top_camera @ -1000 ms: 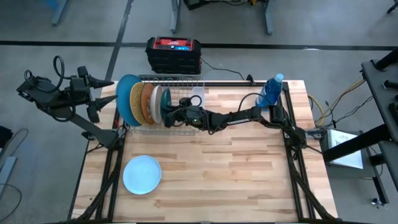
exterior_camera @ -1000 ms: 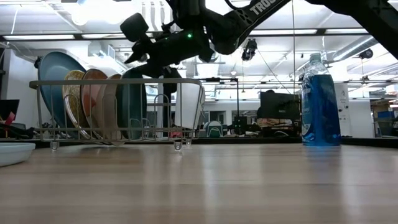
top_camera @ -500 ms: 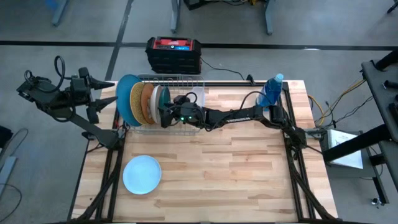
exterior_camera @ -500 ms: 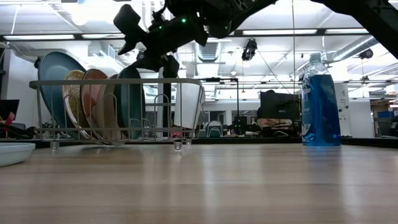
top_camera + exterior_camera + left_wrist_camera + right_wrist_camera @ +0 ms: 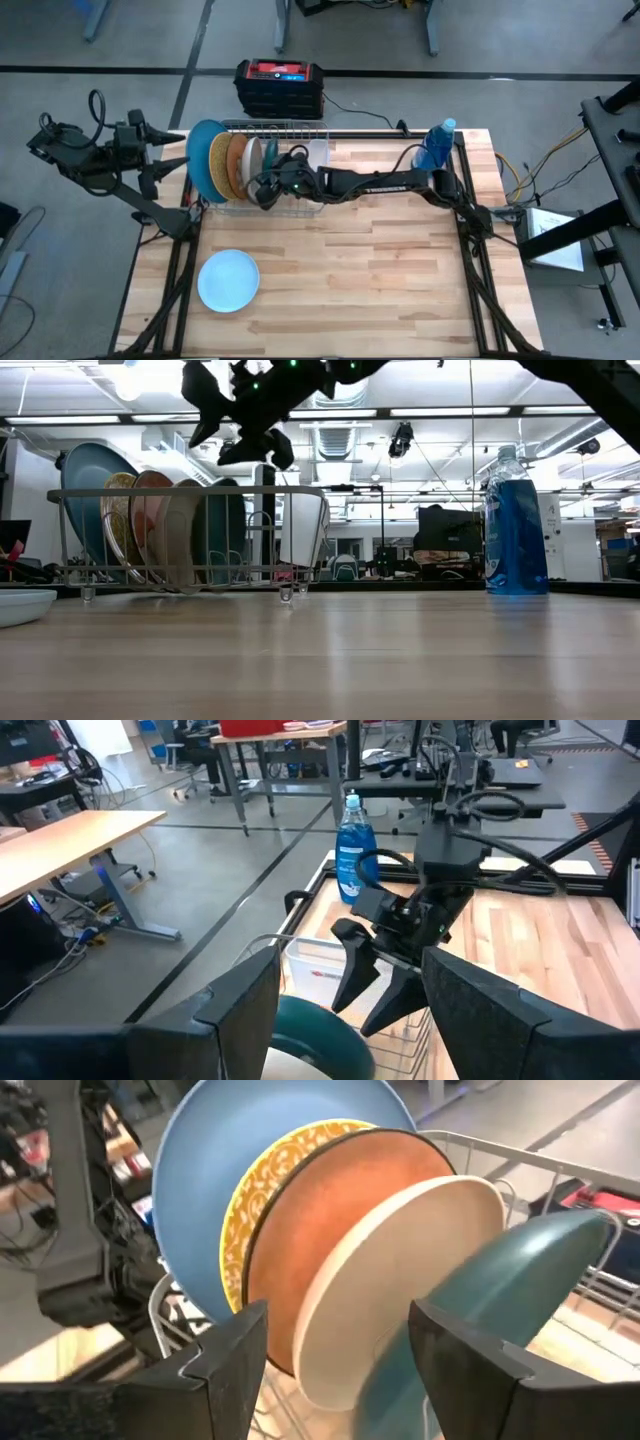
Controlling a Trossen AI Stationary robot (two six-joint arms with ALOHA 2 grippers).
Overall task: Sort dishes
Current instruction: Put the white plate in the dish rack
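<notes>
Your wire rack [image 5: 270,165] stands at the table's far left, thin metal rods forming an open basket, and it holds the plates upright on edge in a row. From the outer end you have the big blue plate [image 5: 250,1140], smooth and matte; the gold plate [image 5: 255,1200], speckled with a pale pattern; a terracotta plate [image 5: 345,1220] with a dark rim; the beige plate [image 5: 400,1270], plain and smooth; and the teal plate [image 5: 520,1290], glossy, nearest the gripper. The pale plate [image 5: 228,280] lies flat on the wood-plank table [image 5: 400,270], near the front left corner, well apart from the rack.

Your right gripper [image 5: 262,186] hangs above the rack over the teal plate, fingers [image 5: 205,390] spread apart and holding nothing; the low view shows it clear of the plate rims. Your left gripper [image 5: 168,150] waits off the table's left edge, beside the rack, fingers wide apart and empty.
</notes>
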